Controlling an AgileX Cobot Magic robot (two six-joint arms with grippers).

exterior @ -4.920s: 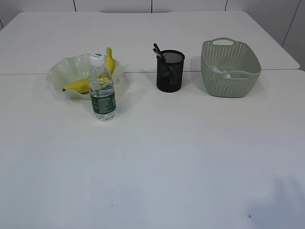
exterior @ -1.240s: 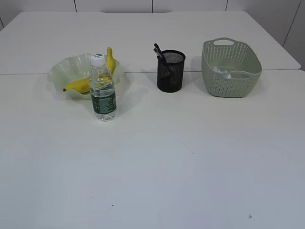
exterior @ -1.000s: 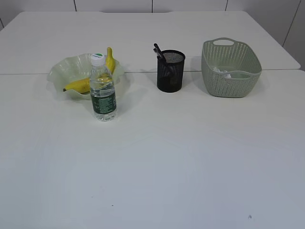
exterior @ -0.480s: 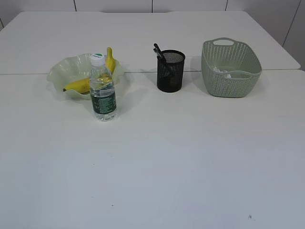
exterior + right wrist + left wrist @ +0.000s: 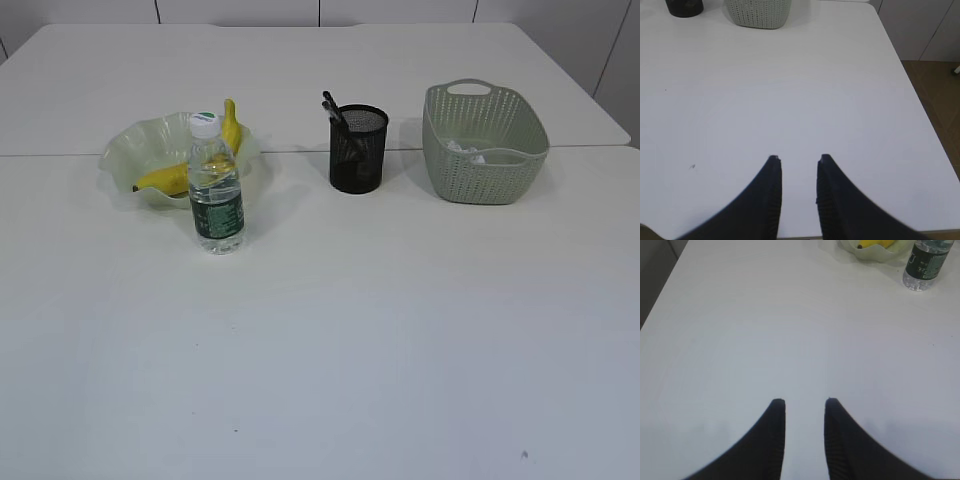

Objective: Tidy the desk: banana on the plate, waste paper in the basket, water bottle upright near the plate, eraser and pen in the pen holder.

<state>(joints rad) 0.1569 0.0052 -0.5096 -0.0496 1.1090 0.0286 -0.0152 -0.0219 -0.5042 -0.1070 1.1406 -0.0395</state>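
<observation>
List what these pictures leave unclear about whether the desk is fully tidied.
- Eraser: the pen holder in the exterior view has dark mesh walls that hide its bottom; only the pen sticks out.
- Waste paper: the basket wall covers most of it.
- Right wrist view: holder and basket cut off by the top edge.
- Left wrist view: water bottle top cut off.

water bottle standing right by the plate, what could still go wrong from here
The water bottle stands upright, tall and narrow, right in front of the plate holding the banana; an arm sweeping past could tip it. The pen leans out over the pen holder rim, so a bump might flick it out. The eraser cannot be seen, so that step is unconfirmed.
</observation>
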